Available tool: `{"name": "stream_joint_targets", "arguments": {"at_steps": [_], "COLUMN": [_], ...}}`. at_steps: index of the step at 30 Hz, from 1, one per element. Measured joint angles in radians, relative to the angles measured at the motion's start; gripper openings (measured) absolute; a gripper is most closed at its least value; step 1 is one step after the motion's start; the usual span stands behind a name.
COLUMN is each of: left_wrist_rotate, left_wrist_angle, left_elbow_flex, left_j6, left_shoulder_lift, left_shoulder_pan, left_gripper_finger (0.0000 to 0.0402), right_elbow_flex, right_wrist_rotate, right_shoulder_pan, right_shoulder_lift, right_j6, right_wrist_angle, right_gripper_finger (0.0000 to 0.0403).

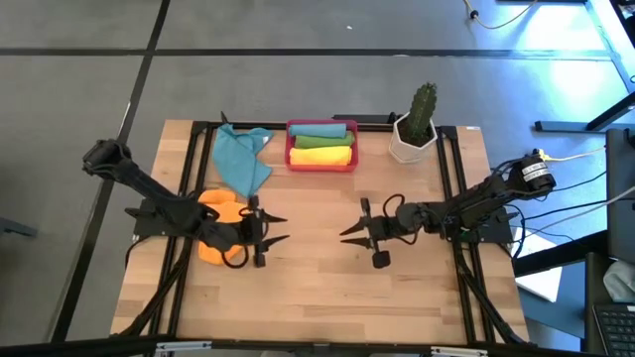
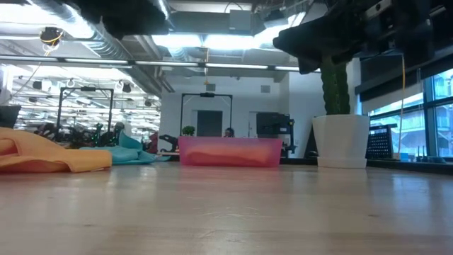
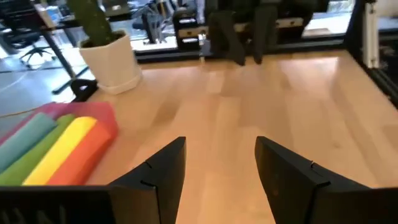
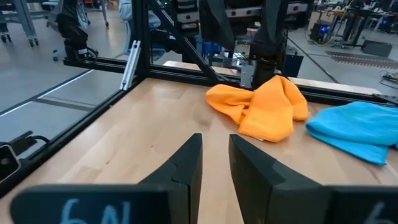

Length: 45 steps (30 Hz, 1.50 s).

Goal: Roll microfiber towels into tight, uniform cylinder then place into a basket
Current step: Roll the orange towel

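**Both arms poised over the bare middle of the table, two towels not yet rolled.**

High view: the red basket (image 1: 321, 159) sits at upper centre holding three rolled towels (image 1: 321, 142), probably packed side by side so more will fit. A blue towel (image 1: 242, 158) lies loose just left of it, and an orange towel (image 1: 220, 226) lies crumpled at centre left under the left arm. The left gripper (image 1: 277, 227) and right gripper (image 1: 347, 232) face each other, both empty. A cactus pot (image 1: 414, 138) stands right of the basket.
Low view: basket in mid-frame, orange towel at left edge, both flat on the table.
Left wrist view: the jaws stand well apart, nothing between them.
Right wrist view: the jaws are nearly together, gripping nothing, pointing toward the orange towel, likely the next pick.
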Motion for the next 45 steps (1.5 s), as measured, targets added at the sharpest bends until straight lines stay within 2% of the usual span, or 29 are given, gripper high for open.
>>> {"name": "stream_joint_targets", "arguments": {"at_steps": [3, 5, 7, 10, 14, 17, 32, 40, 45], "left_wrist_rotate": [0.0, 0.006, 0.035, 0.143, 0.242, 0.305, 0.331, 0.343, 0.346], "left_wrist_angle": [-0.063, -0.209, -0.402, -0.662, -0.833, -0.871, -0.856, -0.854, -0.851], "left_elbow_flex": [0.0, 0.031, 0.093, 0.165, 0.171, 0.138, 0.117, 0.121, 0.12], "left_j6": [0.002, -0.011, -0.124, -0.312, -0.408, -0.421, -0.325, -0.29, -0.28], "left_shoulder_lift": [0.002, -0.003, -0.006, 0.015, 0.048, 0.079, 0.354, 0.383, 0.384], "left_shoulder_pan": [-0.012, -0.011, -0.007, 0.008, 0.017, 0.026, 0.058, 0.069, 0.069], "left_gripper_finger": [0.0184, 0.0184, 0.0184, 0.0184, 0.0184, 0.0184, 0.0184, 0.0181, 0.0146], "right_elbow_flex": [0.0, 0.0, 0.0, 0.0, 0.0, 0.0, 0.0, 0.0, 0.0], "right_wrist_rotate": [0.001, 0.012, 0.033, 0.061, 0.062, 0.062, 0.063, 0.063, 0.063], "right_shoulder_pan": [0.013, 0.02, 0.022, 0.022, 0.022, 0.022, 0.022, 0.022, 0.022], "right_shoulder_lift": [0.0, 0.0, 0.0, 0.0, 0.0, 0.0, 0.0, 0.0, 0.0], "right_j6": [0.006, 0.021, 0.023, 0.022, 0.022, 0.021, 0.019, 0.019, 0.019], "right_wrist_angle": [0.006, 0.005, 0.006, 0.007, 0.011, 0.014, 0.02, 0.02, 0.02], "right_gripper_finger": [0.0081, 0.0081, 0.0081, 0.0081, 0.0081, 0.0081, 0.0081, 0.0081, 0.0081]}}
